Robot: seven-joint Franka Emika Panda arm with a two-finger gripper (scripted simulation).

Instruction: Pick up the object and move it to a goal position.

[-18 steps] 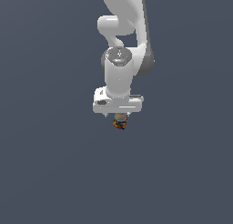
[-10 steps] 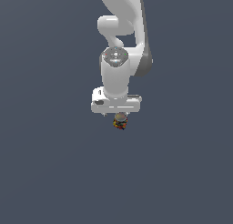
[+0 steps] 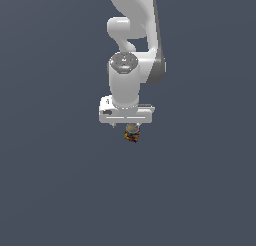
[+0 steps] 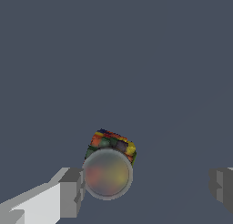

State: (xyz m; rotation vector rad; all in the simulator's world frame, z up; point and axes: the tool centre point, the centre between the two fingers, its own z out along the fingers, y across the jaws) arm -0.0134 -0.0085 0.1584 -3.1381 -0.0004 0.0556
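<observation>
The object (image 3: 132,134) is a tiny stubby item with red, yellow, orange and dark patches and a pale round top. It sits just under the white hand of my gripper (image 3: 131,129) in the exterior view. In the wrist view the object (image 4: 109,166) lies between my fingers, against one grey finger (image 4: 71,191). A wide gap separates it from the other finger (image 4: 222,187). My gripper (image 4: 147,187) is open and straddles the object without clamping it.
A plain dark grey-blue surface (image 3: 55,190) fills both views around the object. The white arm (image 3: 131,45) rises straight above the hand. No other objects or edges show.
</observation>
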